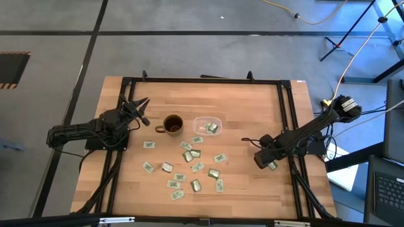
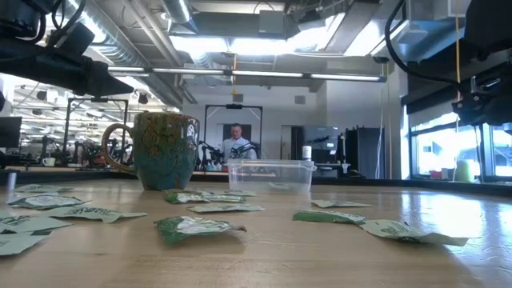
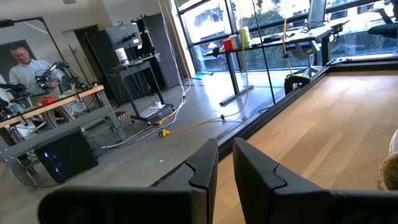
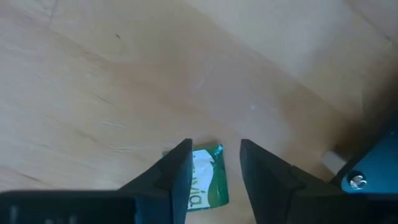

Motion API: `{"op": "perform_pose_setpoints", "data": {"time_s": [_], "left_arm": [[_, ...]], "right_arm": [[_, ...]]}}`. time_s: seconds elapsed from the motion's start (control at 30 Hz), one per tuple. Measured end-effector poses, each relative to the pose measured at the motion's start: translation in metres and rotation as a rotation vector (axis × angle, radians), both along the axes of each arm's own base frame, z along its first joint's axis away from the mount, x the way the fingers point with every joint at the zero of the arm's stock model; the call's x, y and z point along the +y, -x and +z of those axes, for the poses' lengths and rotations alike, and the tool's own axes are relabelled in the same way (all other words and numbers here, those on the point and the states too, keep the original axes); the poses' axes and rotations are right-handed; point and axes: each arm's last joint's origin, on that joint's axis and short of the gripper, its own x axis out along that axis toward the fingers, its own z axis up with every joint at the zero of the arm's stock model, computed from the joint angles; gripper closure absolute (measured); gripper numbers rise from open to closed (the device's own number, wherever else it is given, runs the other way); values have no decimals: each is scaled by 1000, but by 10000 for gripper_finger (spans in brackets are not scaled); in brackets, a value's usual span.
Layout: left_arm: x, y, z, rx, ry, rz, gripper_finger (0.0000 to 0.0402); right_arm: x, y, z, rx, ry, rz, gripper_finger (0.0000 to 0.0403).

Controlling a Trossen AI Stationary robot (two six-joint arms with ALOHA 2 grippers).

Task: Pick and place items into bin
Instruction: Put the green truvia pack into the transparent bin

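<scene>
Several small green-and-white packets [image 1: 189,165] lie flat on the wooden table, also seen in the low view as packets [image 2: 200,228]. The clear bin [image 1: 207,125] stands right of the brown mug [image 1: 173,124] and has packets in it [image 1: 212,128]. My right gripper [image 1: 266,161] is open, low over the table's right part, with one packet [image 4: 207,180] on the table between its fingers. My left gripper [image 1: 143,108] is open a little and waits left of the mug, above the table. My right gripper points down at the table from above, one finger on either side of the packet [image 4: 211,186]. One finger [image 4: 177,171] covers the packet's edge. Whether it touches the packet, I cannot tell.
The mug [image 2: 164,150] and the bin [image 2: 270,176] stand side by side at the table's middle. Black frame rails [image 1: 287,107] run along the table's edges. Bare wood lies between the packet cluster and my right gripper. A person shows far behind in the room.
</scene>
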Motion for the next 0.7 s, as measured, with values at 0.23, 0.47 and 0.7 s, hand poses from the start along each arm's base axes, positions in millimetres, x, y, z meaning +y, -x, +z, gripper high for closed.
{"op": "perform_pose_setpoints", "data": {"time_s": [0.23,0.47,0.7], "left_arm": [[0,0,0,-2,2,0,356],[0,0,0,-2,1,0,356],[0,0,0,-2,1,-1,356]], "right_arm": [[-2,11,2,80,82,-22,265],[0,15,9,15,66,-22,265],[-2,19,25,-137,6,-70,265]]}}
